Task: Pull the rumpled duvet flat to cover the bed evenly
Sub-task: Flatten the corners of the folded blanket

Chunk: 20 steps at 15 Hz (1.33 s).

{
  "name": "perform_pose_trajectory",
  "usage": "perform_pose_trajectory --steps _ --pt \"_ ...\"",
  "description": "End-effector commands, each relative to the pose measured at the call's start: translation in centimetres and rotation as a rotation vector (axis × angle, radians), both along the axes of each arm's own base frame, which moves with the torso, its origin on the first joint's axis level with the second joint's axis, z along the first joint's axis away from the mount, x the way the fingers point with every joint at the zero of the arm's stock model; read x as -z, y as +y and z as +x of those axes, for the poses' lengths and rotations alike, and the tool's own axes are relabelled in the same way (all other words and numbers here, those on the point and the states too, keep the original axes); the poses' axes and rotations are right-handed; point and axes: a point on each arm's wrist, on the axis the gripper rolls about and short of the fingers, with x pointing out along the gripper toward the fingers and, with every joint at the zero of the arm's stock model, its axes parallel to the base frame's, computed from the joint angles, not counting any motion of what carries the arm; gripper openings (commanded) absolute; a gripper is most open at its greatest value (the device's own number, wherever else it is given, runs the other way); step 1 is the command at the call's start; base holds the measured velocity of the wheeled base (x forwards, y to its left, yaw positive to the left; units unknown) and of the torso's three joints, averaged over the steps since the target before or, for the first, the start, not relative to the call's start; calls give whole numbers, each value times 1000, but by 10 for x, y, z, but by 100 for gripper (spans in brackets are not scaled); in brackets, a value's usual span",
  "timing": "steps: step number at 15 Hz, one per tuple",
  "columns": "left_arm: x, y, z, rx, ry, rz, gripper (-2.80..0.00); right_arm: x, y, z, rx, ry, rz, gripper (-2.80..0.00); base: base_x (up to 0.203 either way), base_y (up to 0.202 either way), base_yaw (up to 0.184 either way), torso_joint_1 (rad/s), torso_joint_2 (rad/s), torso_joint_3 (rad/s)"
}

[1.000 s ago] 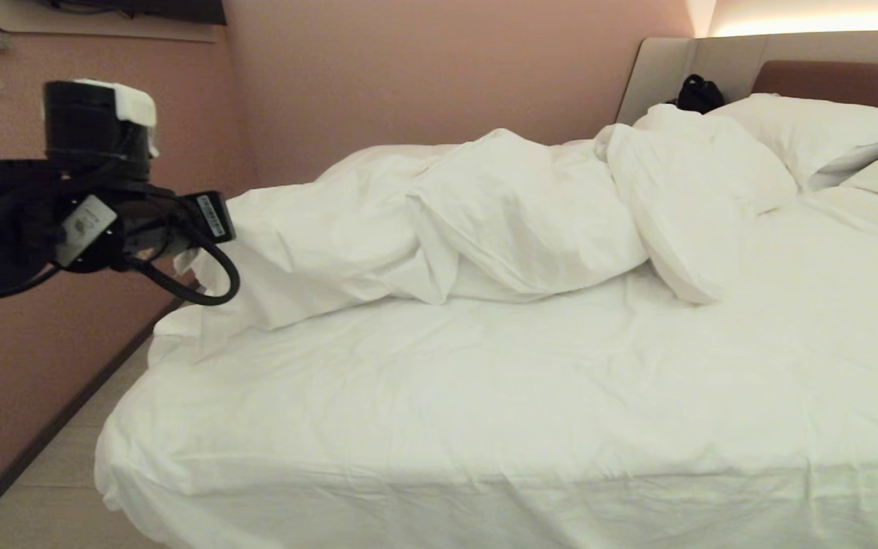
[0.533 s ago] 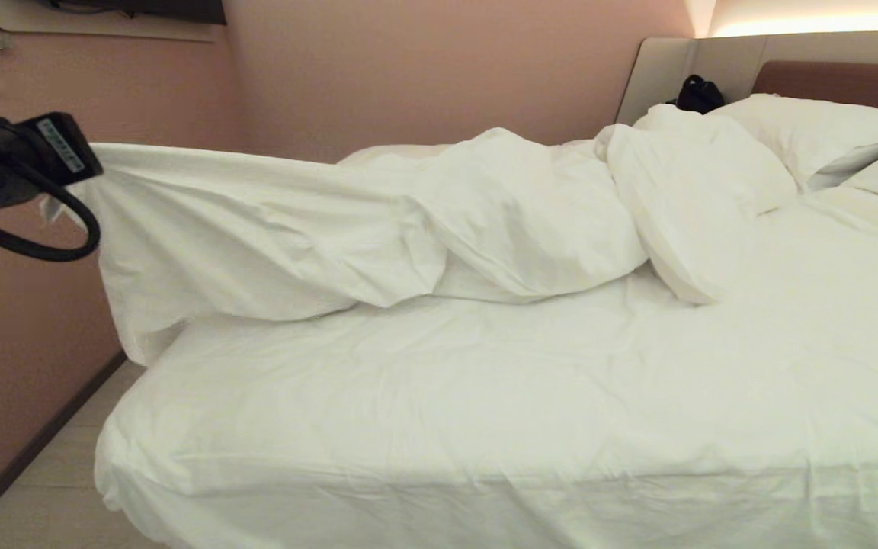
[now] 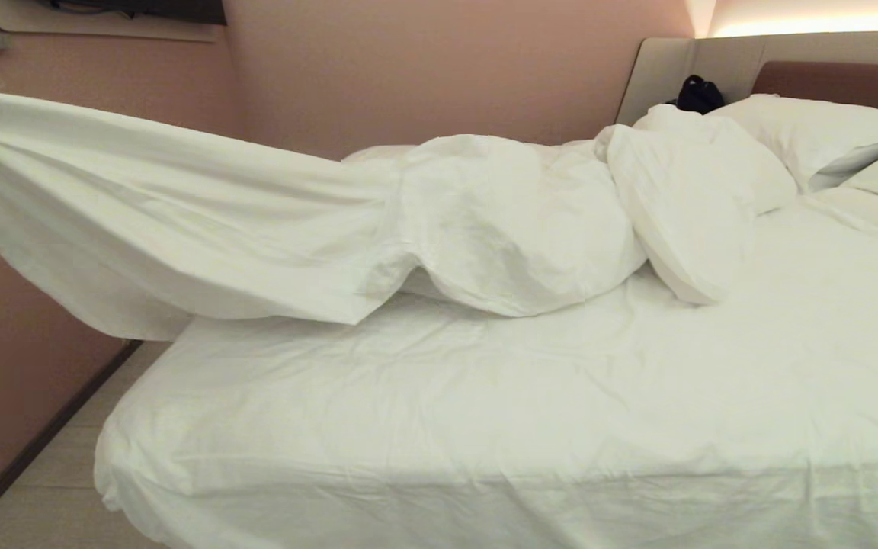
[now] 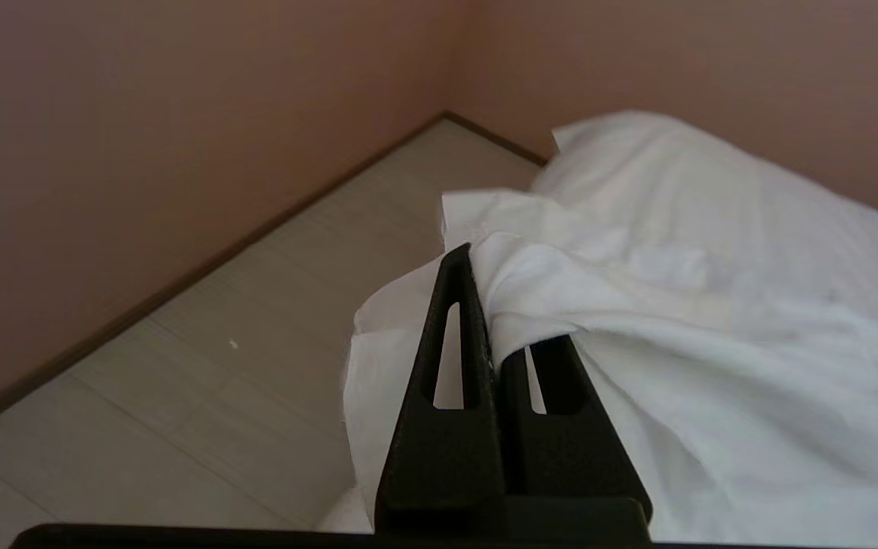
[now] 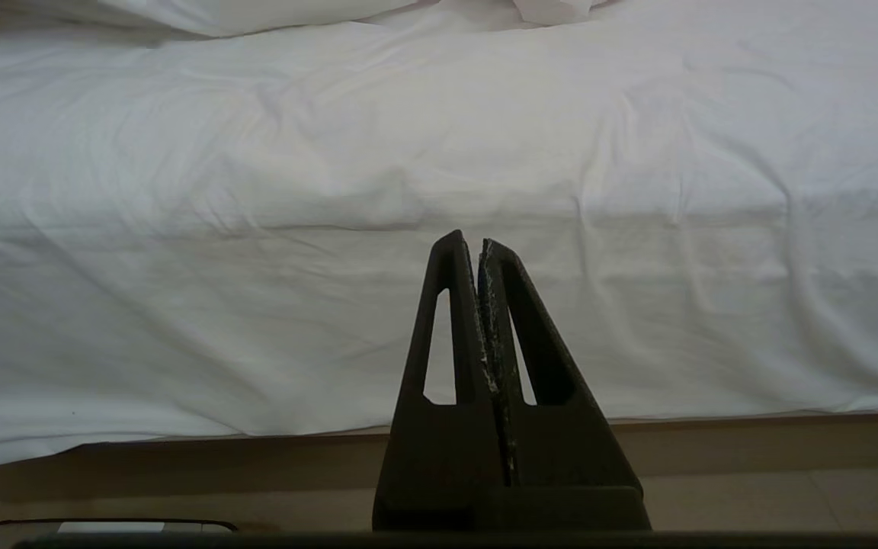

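Pink-walled room, bed (image 3: pixel 485 396) | duvet (image 3: pixel 180 221) stretched off its left end, rest heaped near pillows (image 3: pixel 812 130) | left gripper (image 4: pixel 485 263) clamped on duvet edge | risk: thin pinch slips under drag | right gripper (image 5: pixel 477 244) closed, empty.

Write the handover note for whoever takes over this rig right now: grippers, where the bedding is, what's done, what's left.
Left gripper: shut on an edge of the duvet, out of the head view past its left edge, above the floor beside the bed.
Right gripper: shut, empty, parked facing the near side of the bed.
Duvet: one end stretched taut off the left of the bed; the rest bunched in a heap along the far side, against the pillows.
Done: edge gripped, one end drawn out.
Left: most of the sheeted mattress lies uncovered; spread the duvet flat and even across it.
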Motion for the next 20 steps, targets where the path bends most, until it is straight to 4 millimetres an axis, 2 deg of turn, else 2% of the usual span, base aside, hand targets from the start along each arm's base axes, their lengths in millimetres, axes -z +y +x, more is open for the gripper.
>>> perform_pose_trajectory --steps 1,4,11,17,20 --pt "-9 20 -12 -55 -49 -25 -280 0 0 0 -1 -1 1 -280 0 0 0 0 0 0" --pt "-21 34 -20 -70 -125 -84 -280 0 0 0 0 -1 0 -280 0 0 0 0 0 0" --pt "-45 45 -46 -162 -277 -160 -280 0 0 0 0 -1 0 -280 0 0 0 0 0 0" --pt "-55 57 -60 -233 -350 -187 -280 0 0 0 0 -1 0 -280 0 0 0 0 0 0" --pt "-56 56 -64 -246 -360 -181 -280 0 0 0 -2 -1 0 -280 0 0 0 0 0 0"
